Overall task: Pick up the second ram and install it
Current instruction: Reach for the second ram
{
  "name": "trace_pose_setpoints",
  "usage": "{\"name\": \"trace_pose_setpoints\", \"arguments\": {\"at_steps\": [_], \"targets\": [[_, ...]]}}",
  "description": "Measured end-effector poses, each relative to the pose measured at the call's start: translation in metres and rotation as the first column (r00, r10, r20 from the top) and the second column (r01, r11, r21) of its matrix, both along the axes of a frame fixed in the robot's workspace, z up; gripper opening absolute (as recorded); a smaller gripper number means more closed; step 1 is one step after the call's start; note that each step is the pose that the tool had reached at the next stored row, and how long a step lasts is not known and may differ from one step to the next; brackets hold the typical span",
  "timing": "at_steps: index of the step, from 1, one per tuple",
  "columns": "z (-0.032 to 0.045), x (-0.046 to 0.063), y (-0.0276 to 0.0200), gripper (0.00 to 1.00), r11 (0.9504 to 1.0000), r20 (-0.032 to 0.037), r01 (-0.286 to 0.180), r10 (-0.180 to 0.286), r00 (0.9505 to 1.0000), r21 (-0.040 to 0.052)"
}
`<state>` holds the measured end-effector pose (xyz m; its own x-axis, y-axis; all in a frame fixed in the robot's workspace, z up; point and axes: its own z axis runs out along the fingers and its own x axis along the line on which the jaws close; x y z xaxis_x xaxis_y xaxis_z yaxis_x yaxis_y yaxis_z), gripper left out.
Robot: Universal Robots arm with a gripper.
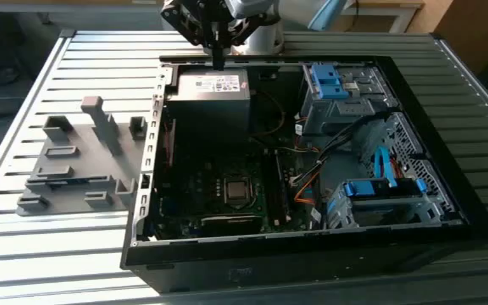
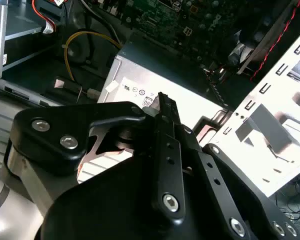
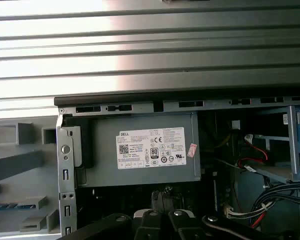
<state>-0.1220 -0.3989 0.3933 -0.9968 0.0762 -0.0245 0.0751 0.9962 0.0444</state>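
A: Where is the second ram [image 1: 58, 183] lying?
B: In the grey holder [image 1: 100, 130], at the exterior view's left. The hand [image 1: 218, 62], pinched narrow and empty, is hovering over the power supply [image 1: 213, 82]. Squaring across the stick's long edges should grip best.

Open PC case [image 1: 478, 216] is seen lying on its side on a slatted metal table [image 1: 83, 57], centre to right of the exterior frame. Grey slotted holder [image 1: 100, 159] is set on the table at frame left, just beside the case wall. Power supply [image 1: 213, 82] is mounted in the case's upper-left corner; its white label [image 3: 150, 149] is shown in the first wrist view. Motherboard [image 1: 201, 184] with CPU socket [image 1: 238, 190] is seen lower centre. Light-blue drive-bay clips [image 1: 327, 81] are fitted upper right, and a second blue clip [image 1: 380, 187] lower right
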Motion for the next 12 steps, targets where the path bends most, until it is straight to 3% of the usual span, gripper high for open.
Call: {"name": "trace_pose_setpoints", "arguments": {"at_steps": [12], "targets": [[0.0,-0.0021,0.0,0.11,1.0,0.0,0.0,0.0,1.0,0.0]]}}
